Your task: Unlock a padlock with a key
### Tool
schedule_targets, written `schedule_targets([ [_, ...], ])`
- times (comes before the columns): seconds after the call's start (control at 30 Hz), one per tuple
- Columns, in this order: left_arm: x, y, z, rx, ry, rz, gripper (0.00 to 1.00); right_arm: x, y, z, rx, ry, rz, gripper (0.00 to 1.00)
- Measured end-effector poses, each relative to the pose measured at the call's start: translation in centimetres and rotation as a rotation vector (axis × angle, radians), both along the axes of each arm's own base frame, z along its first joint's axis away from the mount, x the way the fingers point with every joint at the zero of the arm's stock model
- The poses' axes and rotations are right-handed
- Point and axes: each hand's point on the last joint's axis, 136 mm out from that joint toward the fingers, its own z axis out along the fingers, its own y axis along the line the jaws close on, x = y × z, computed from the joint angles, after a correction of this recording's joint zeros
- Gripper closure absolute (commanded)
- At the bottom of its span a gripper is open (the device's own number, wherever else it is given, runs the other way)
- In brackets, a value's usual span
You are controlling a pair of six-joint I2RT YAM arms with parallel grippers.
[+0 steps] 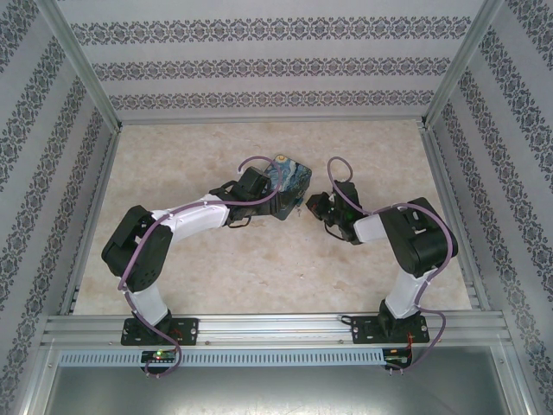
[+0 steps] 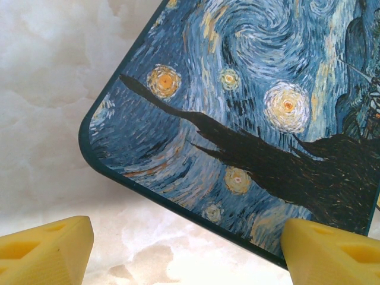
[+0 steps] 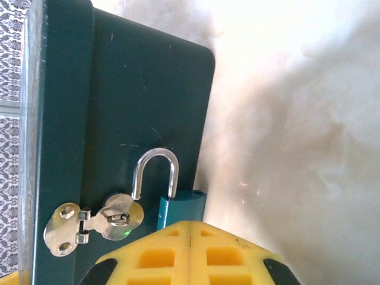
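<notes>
Right wrist view: padlock (image 3: 180, 208) stands against the dark side of the Starry Night tin (image 3: 148, 89), just beside the silver hasp (image 3: 95, 222) and not through it. Shackle (image 3: 154, 155) has one leg in the blue body, the other free outside it. Right gripper (image 3: 190, 249) fingers are pressed together at the body's base; whether they pinch the key, cannot tell. Left gripper (image 2: 187, 255) is spread wide around the tin's corner, not clamping. Risk: tin is unheld, so a twist or pull likely drags lock and tin, or tips the lock onto the table (image 3: 297, 119).
</notes>
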Motion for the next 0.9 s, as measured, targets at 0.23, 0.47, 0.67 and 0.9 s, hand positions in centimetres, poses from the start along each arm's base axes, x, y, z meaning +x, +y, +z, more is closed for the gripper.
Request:
schedule_targets([
  [0.23, 0.0, 0.0, 0.0, 0.000, 0.000, -0.001, 0.17, -1.2, -0.3, -0.8, -0.001, 0.021, 0.000, 0.71],
  [0.47, 0.0, 0.0, 0.0, 0.000, 0.000, -0.001, 0.17, -1.1, 0.3, -0.3, 0.003, 0.001, 0.010, 0.60],
  [0.67, 0.0, 0.0, 0.0, 0.000, 0.000, -0.001, 0.17, -0.9, 1.2, 0.0, -0.016, -0.010, 0.025, 0.58],
  [0.9, 0.0, 0.0, 0.0, -0.001, 0.000, 0.000, 0.18, -0.5, 2.2, -0.2, -0.048, 0.002, 0.041, 0.58],
])
